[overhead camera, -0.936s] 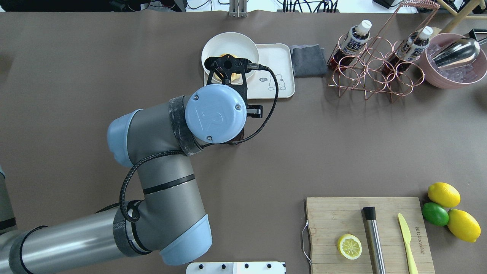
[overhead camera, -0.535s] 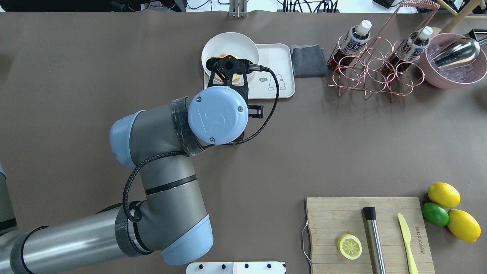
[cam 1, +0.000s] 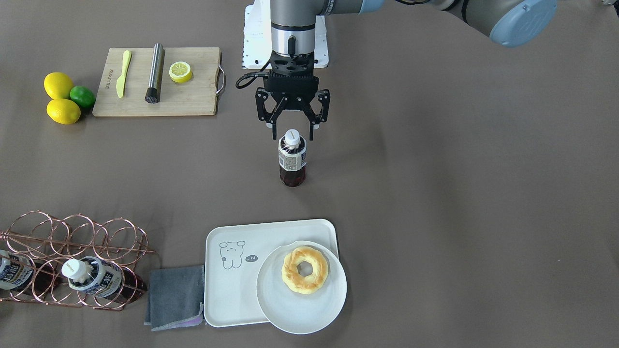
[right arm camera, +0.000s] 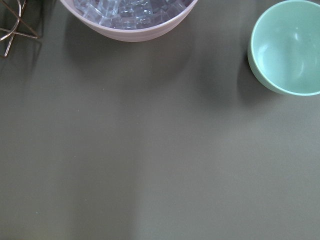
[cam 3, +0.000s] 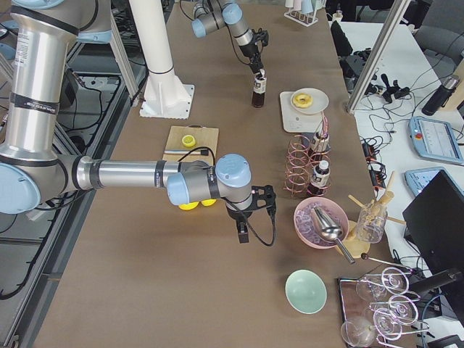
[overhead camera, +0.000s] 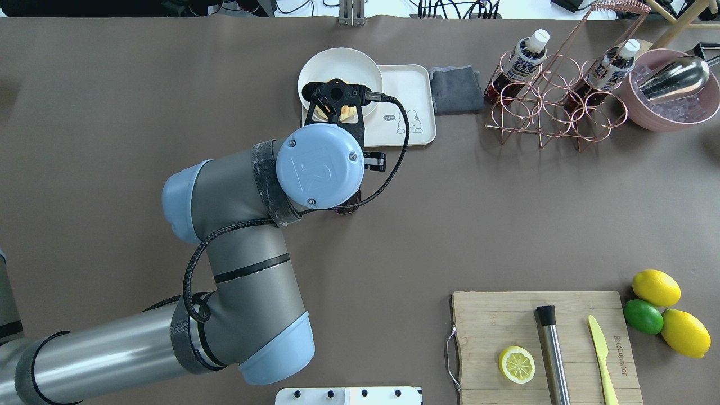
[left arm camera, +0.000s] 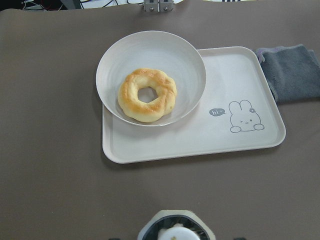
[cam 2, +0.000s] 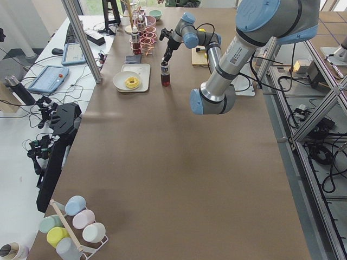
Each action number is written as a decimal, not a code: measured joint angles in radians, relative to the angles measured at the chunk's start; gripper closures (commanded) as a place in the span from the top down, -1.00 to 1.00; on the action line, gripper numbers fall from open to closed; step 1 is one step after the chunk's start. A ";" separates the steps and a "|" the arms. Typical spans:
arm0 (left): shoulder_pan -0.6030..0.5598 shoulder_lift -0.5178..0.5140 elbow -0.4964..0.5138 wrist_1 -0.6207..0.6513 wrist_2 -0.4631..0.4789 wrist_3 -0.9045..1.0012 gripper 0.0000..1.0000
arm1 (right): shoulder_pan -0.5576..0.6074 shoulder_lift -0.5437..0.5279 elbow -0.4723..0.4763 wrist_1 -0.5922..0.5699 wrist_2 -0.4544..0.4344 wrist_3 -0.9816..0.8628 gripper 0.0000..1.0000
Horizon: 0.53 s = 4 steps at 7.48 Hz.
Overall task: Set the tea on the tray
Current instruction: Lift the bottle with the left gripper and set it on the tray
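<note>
Left gripper (cam 1: pixel 292 129) is hanging at a tilt over the tea (cam 1: pixel 292 162) with its fingers spread wide. The white cap sits in the gap between the two fingertips, and neither one looks to be touching it. So it's open around the top of the bottle, not pinching it. The tea is upright on the bare table, between the robot's base and the tray (cam 1: pixel 227 295), well apart from the tray and not on it.

The right gripper (cam 3: pixel 243 230) is way off near the pink ice bowl (cam 3: pixel 308 225). Can't tell if it's open or closed from the only view that catches it.

Counting stuff:
- three tea bottles total: the one under the gripper, plus one (cam 1: pixel 96 280) and another (cam 1: pixel 14 275) standing in the copper wire rack (overhead camera: pixel 554 101)
- one tray, and one round plate (cam 1: pixel 290 314) sitting partly on it and hanging over the edge
- one doughnut (cam 1: pixel 290 273) on the plate
- one grey cloth (cam 1: pixel 176 299) right beside the tray
- one cutting board (cam 1: pixel 193 101) holding one lemon half (cam 1: pixel 180 71), one metal muddler (cam 1: pixel 154 72) and one yellow-green knife (cam 1: pixel 122 72)
- two whole lemons (cam 1: pixel 58 84) (cam 1: pixel 63 111) and one lime (cam 1: pixel 82 96) bunched together next to the board
</note>
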 measured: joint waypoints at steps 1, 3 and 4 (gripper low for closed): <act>0.000 0.000 0.008 -0.007 0.000 -0.001 -0.30 | 0.000 0.000 0.000 0.000 0.000 0.000 1.00; 0.000 0.000 0.012 -0.011 0.000 -0.003 -1.00 | 0.000 -0.001 0.000 0.001 0.000 -0.001 1.00; 0.000 -0.001 0.009 -0.011 0.000 -0.003 -1.00 | 0.000 -0.001 0.000 0.000 0.000 0.000 1.00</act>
